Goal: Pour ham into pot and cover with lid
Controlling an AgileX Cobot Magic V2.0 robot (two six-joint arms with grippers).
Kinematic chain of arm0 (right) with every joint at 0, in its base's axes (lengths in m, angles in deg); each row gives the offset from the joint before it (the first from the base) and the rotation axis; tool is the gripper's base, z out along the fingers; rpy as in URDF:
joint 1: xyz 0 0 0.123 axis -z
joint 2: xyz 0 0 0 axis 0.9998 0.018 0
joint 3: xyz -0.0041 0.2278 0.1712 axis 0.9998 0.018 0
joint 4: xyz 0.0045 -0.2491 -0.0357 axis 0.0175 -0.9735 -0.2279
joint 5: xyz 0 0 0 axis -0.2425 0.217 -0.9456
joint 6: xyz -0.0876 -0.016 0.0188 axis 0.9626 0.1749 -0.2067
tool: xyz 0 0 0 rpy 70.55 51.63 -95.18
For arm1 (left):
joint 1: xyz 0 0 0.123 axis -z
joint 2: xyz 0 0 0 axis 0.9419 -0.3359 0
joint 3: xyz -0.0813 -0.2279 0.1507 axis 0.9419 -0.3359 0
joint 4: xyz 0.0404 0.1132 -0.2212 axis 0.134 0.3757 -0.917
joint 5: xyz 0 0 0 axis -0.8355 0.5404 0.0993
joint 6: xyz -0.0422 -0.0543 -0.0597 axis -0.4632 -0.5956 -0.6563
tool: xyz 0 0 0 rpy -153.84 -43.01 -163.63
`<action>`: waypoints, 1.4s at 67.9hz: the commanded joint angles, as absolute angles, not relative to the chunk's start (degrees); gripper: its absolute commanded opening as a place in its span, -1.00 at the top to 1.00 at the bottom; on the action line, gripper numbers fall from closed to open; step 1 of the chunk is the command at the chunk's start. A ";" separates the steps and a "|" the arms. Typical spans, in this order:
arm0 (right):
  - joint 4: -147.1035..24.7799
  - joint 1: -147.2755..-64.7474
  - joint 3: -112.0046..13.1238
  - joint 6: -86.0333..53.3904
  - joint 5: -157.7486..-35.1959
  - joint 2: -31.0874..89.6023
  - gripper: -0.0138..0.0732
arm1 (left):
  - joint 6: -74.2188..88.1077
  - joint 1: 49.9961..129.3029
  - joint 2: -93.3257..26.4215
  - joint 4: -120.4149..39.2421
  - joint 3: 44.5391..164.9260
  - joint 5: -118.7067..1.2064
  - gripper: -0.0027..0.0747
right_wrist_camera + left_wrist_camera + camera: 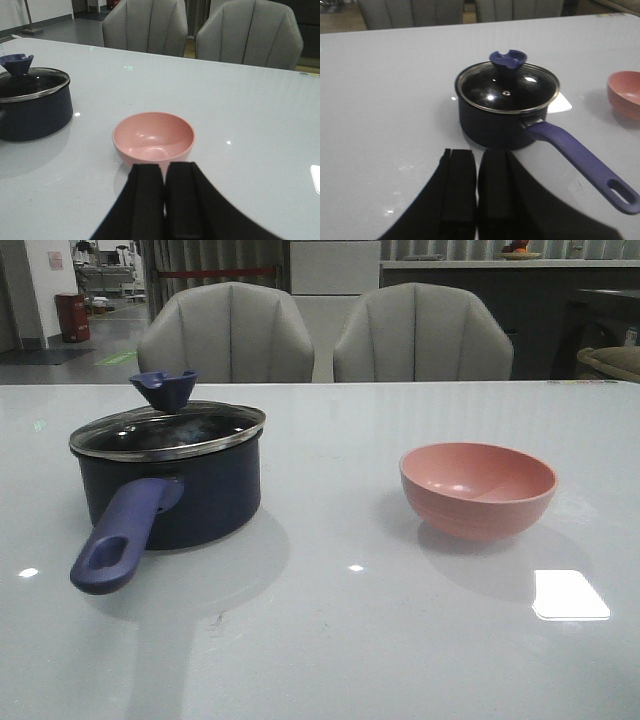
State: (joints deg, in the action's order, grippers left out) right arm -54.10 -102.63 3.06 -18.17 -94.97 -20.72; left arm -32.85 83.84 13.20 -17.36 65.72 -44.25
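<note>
On the left you had the pot [190, 490] with the lid [168, 430] sitting on it; the ham could not be seen. Right of it stood the pink bowl [478, 488]. Your left gripper [476, 187] and right gripper [165, 200] were both nearly closed and held nothing.

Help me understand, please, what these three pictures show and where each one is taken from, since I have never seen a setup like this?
This is a two-armed robot at a white table. One picture looks forward over the table; the other two come from cameras on the wrists. The black shapes there are the left gripper and right gripper, each with its jaws nearly together and holding nothing. On the table stand a dark blue pot with a long handle and, to its right and apart from it, a pink bowl. A glass lid already sits on the pot. The bowl looks empty; no ham is visible.
</note>
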 commanded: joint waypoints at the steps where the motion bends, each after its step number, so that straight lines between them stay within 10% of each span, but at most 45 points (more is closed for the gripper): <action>1: -53.71 -102.58 1.48 -17.66 -90.59 -20.15 0.31 | -32.85 79.21 16.88 -17.13 62.78 -54.35 0.64; 22: -53.71 -102.58 1.48 -17.66 -90.76 -20.15 0.31 | -32.85 70.81 25.56 -16.08 46.10 -73.57 0.64; 95: -53.71 -102.58 1.48 -17.60 -90.98 -20.15 0.31 | -32.85 71.21 25.57 -16.08 45.88 -71.98 0.64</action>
State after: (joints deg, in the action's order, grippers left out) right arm -54.10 -102.63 3.06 -18.17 -94.97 -20.72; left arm -32.85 70.90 24.39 -16.01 47.13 -67.04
